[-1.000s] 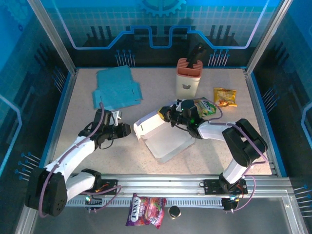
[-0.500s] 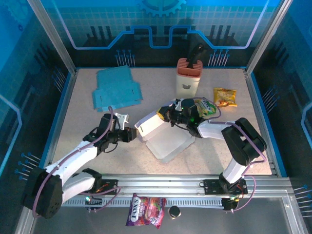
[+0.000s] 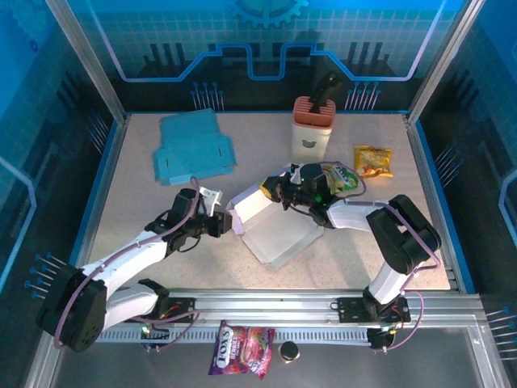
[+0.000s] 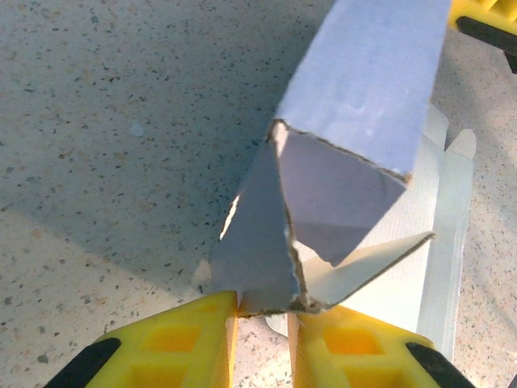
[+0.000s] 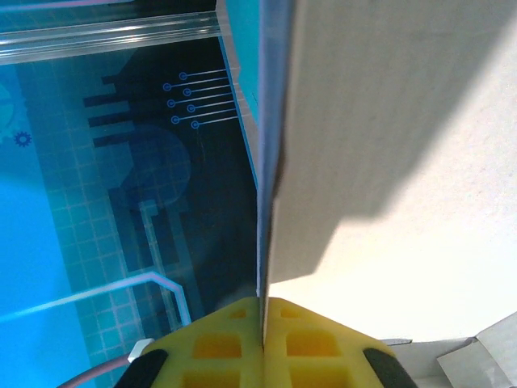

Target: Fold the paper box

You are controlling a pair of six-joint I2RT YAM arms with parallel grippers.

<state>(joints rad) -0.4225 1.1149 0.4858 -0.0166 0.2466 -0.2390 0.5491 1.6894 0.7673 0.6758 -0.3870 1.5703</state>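
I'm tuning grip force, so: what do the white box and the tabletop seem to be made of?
The box looks like thin paperboard with a matte white face. Its cut edges show raw, fibrous brown, and its folds hold sharp creases. The tabletop is a hard, pale, speckled surface with little sheen, either stone-like composite or laminate. I cannot tell which.

This was a robotics lab cell: aluminium posts [image 3: 85, 61] stood at the corners of the speckled table [image 3: 129, 162], blue circuit-printed panels [image 3: 266, 36] walled it, and a rail [image 3: 266, 301] edged its near side.
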